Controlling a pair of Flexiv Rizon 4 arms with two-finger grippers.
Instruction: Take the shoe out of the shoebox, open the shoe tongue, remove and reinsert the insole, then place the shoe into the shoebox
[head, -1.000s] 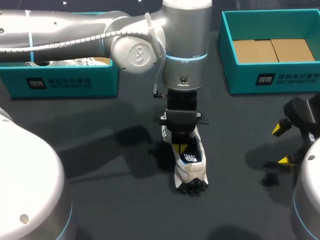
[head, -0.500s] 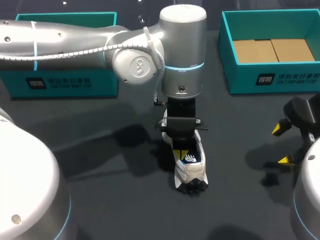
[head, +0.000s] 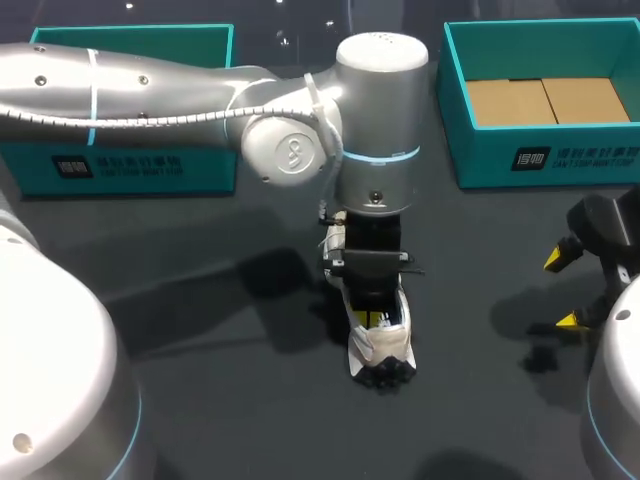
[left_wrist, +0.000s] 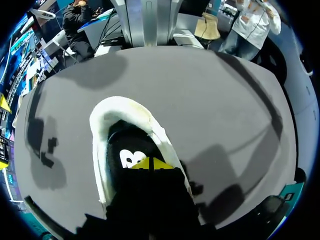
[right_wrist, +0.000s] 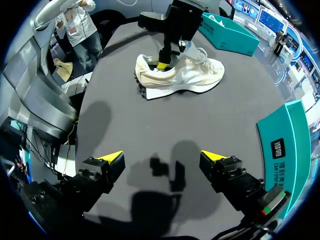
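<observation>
A cream shoe (head: 385, 352) lies on the dark table, heel towards me. My left arm reaches to the middle, and its gripper (head: 375, 318) points down at a slant into the shoe's opening. The left wrist view shows the shoe's padded collar (left_wrist: 115, 107) and the dark insole (left_wrist: 122, 145) with a white logo. There the left gripper (left_wrist: 151, 164) is shut, its yellow tips together on the insole. From the right wrist view the shoe (right_wrist: 180, 75) lies on its sole with the left gripper (right_wrist: 161, 65) inside its heel end. My right gripper (head: 562, 290) (right_wrist: 162, 159) stands open and empty, far to the right.
A teal shoebox (head: 540, 150) with a cardboard floor stands at the back right. Another teal box (head: 130, 160) is at the back left, partly behind my left arm. Bare table lies between the shoe and my right gripper.
My left arm has shifted slightly right and lower. Its gripper has gone deeper into the shoe and now covers most of the insole's logo. The right arm has not moved.
</observation>
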